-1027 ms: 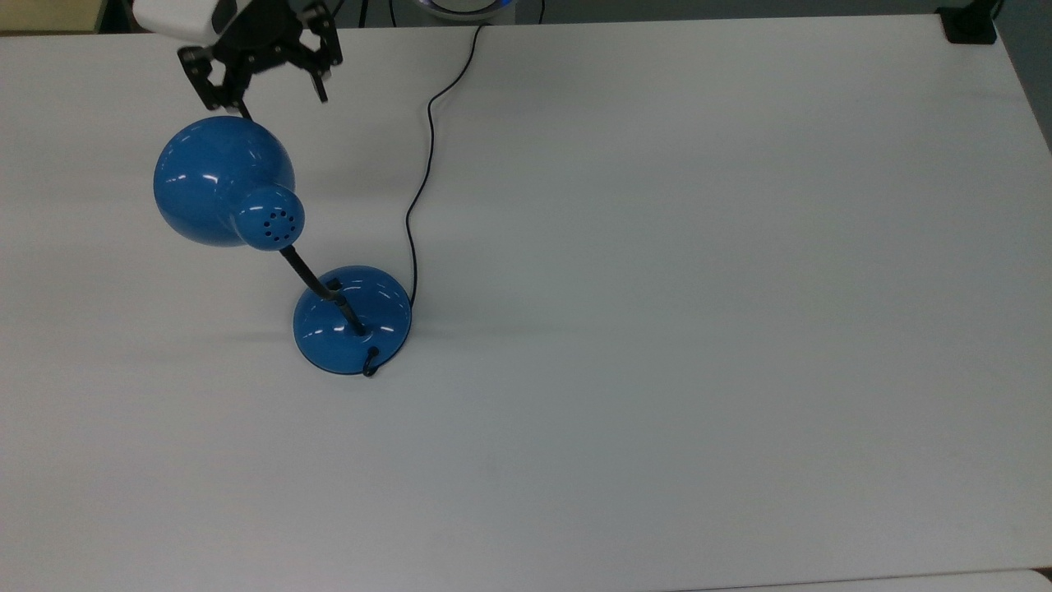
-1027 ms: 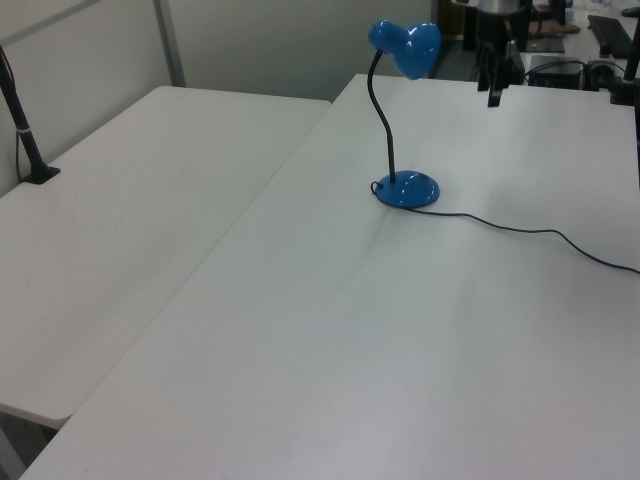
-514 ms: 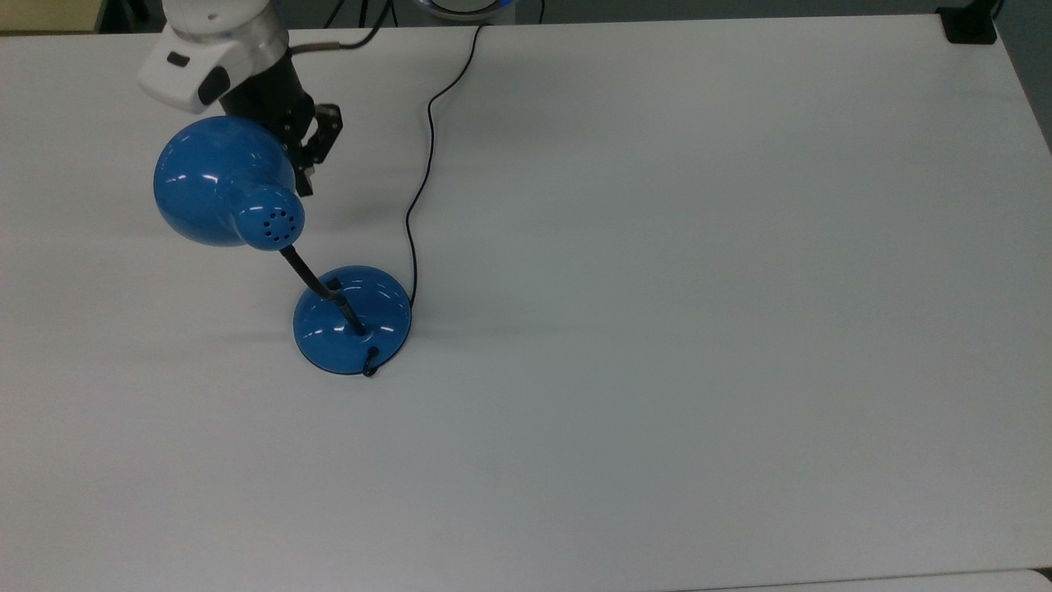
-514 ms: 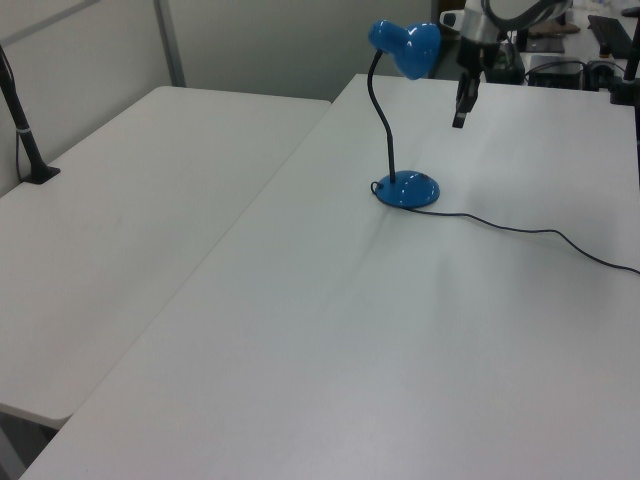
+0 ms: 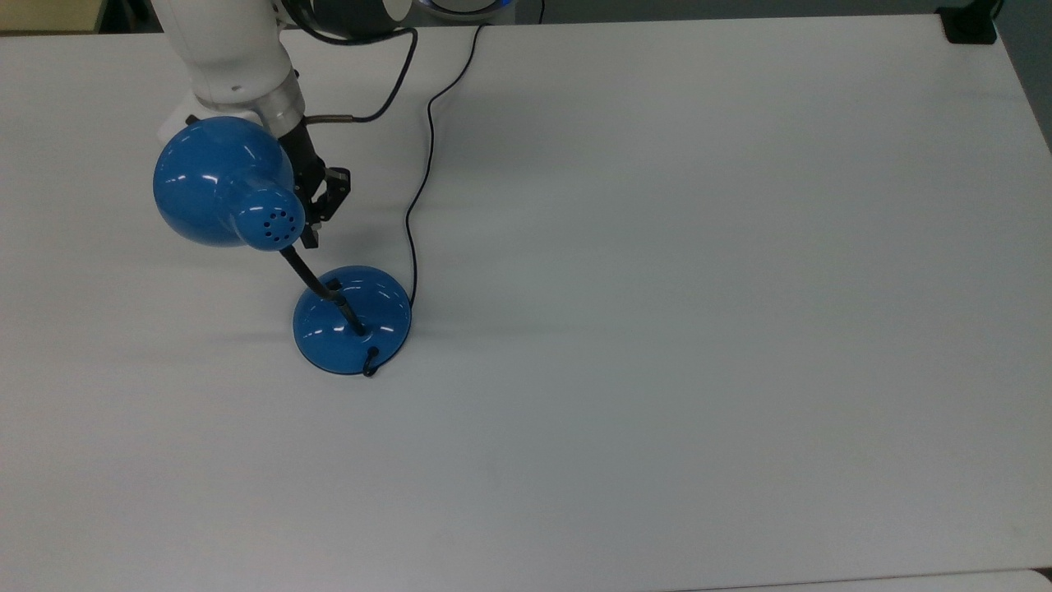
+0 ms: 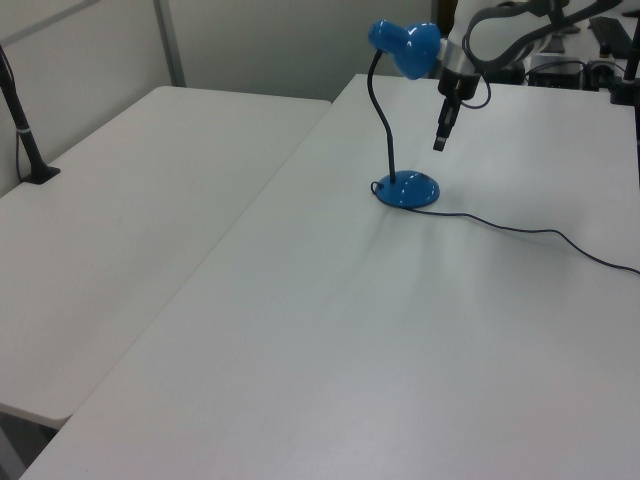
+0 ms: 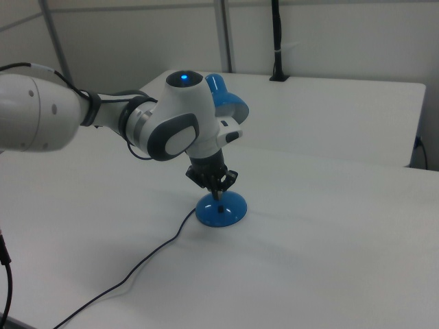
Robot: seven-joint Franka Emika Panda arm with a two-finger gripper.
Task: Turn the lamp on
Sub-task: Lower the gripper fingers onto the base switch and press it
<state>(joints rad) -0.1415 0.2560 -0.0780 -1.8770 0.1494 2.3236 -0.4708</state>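
The blue lamp stands on the white table, its domed shade (image 5: 220,181) tilted over on a black bendy neck (image 5: 316,284) above the round blue base (image 5: 362,329). A small black button (image 5: 333,284) sits on the base beside the neck. The thin black cord (image 5: 419,181) runs off to the table's far edge. My gripper (image 5: 311,237) is shut on nothing and points down just beside the shade, partly hidden behind it in the top view. In the right view the gripper (image 7: 218,195) hangs close above the base (image 7: 226,212). In the left view the gripper (image 6: 439,143) is above the base (image 6: 407,190).
The white arm (image 5: 230,57) reaches in from the far edge of the table (image 5: 657,329). A second white table (image 6: 130,200) adjoins on the left view's left, with a black post (image 6: 25,130) clamped to it.
The gripper has come down from the table's far edge, past the shade, toward the lamp base. Its fingers, spread wide a second ago, have shut. The lamp has not moved.
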